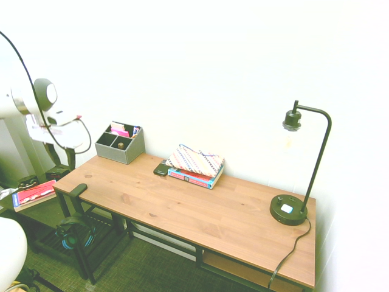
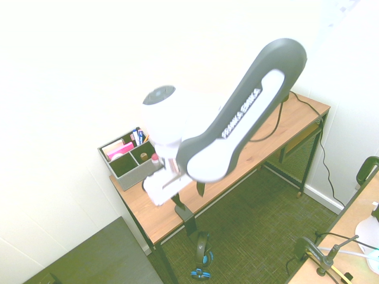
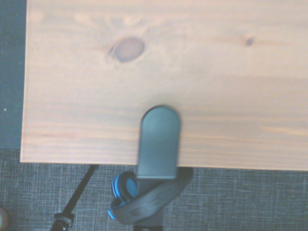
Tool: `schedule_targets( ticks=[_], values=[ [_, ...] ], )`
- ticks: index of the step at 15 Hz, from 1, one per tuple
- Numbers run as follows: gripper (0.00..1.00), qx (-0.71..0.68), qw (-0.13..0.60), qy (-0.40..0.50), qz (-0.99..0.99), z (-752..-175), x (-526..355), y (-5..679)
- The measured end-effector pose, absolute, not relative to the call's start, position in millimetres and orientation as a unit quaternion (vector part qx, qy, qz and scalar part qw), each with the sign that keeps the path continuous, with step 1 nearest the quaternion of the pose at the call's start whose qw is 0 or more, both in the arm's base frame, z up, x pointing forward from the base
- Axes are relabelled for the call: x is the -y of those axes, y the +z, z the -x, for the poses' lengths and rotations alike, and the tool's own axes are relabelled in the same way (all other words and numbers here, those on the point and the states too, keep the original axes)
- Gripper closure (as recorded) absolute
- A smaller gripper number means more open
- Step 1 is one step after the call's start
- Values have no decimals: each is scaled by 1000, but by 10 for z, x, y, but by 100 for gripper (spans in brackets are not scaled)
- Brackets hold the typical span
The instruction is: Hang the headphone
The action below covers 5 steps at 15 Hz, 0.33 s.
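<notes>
Headphone (image 1: 76,232) in first exterior view: hangs below dark hanger (image 1: 78,190) at left end of counter (image 1: 182,198); gripper (image 1: 62,168) above, fingers apart, empty. Second exterior view: gripper open over counter, headphone apart below. Wrist view: headband beneath hanger.
</notes>
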State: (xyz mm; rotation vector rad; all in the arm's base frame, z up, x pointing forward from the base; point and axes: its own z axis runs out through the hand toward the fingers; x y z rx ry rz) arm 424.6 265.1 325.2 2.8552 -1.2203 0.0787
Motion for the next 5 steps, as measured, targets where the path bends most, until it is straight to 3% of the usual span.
schedule_targets(
  ticks=[5],
  values=[
    [0,420,20,27,-907,-4292,-936,4310]
  ],
)
